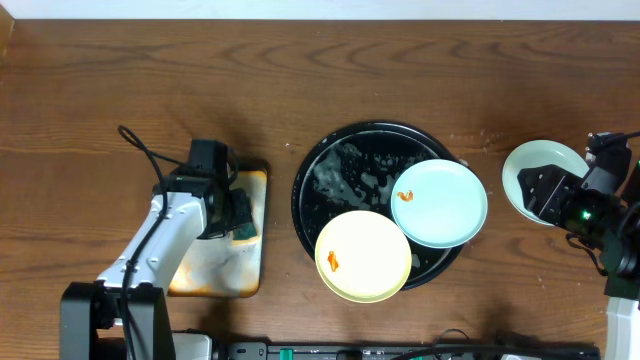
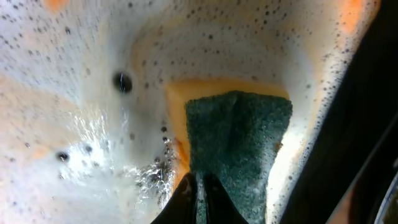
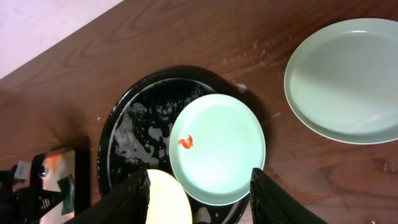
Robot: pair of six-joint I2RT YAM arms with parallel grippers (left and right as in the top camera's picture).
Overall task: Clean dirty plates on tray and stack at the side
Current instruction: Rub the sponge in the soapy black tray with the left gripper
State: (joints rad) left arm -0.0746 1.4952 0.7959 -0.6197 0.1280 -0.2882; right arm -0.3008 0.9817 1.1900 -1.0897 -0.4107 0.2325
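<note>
Left tool [image 2: 200, 190] is clenched on the green sponge [image 2: 239, 143], low in the foamy metal tray [image 1: 225, 265]. Right tool [image 3: 199, 196] is released, fingers partly apart, above the near edge of the third plate [image 1: 530, 160], which rests on the worktop [image 1: 400, 60] right of the black tray [image 1: 302, 185]. On that tray lie a yellow plate [image 1: 363, 257] and a blue-green plate [image 1: 440, 203], edges touching, each orange-smeared.

Yellow plate [image 1: 363, 256] and blue plate [image 1: 440, 203] crowd the tray [image 1: 298, 195]; far-left open.
</note>
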